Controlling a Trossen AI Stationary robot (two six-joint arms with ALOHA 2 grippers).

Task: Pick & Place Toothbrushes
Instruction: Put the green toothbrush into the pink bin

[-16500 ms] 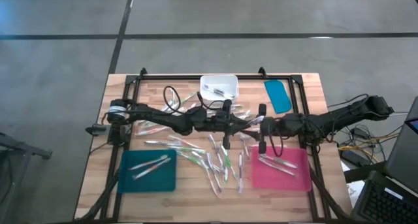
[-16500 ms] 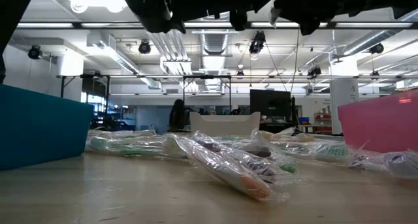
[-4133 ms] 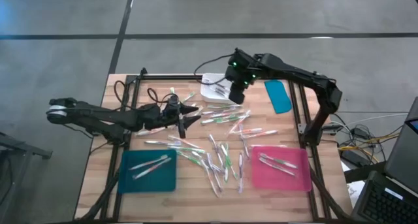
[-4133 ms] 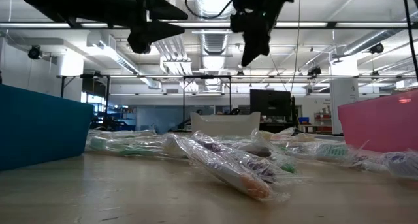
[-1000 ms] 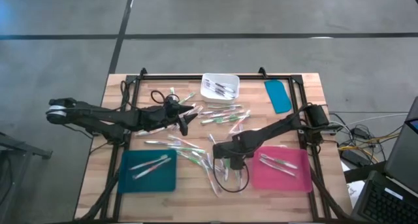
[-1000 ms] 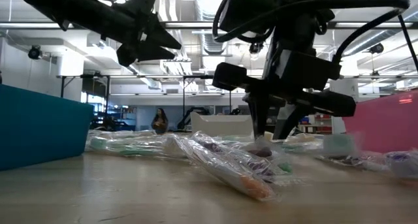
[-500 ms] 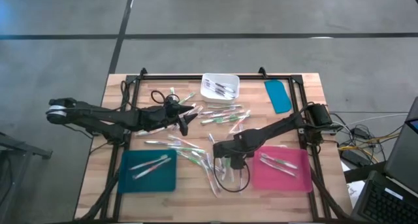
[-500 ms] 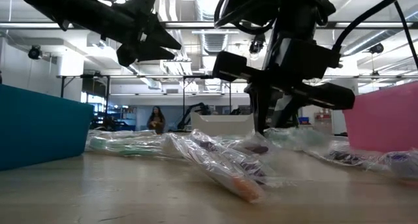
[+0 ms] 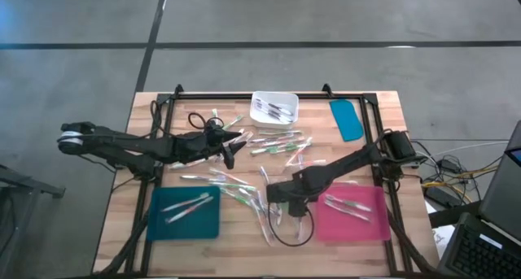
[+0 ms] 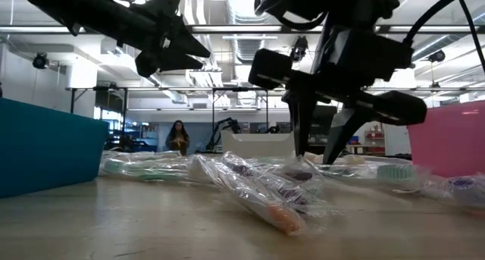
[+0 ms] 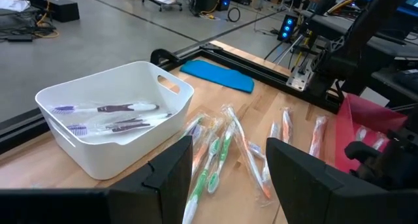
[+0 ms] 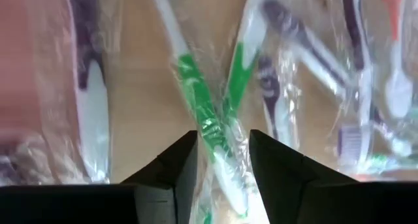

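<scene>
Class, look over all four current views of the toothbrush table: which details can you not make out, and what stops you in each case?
- Right gripper, right wrist view: blur leaves it unclear whether the fingers touch the green toothbrush between them.
- Teal tray, low view: its wall hides the contents.
- White bin, high view: too small to count its toothbrushes.
- Left gripper, left wrist view: body cut off by the edge.

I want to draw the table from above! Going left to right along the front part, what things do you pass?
Teal tray → loose toothbrushes → right gripper → pink tray.
</scene>
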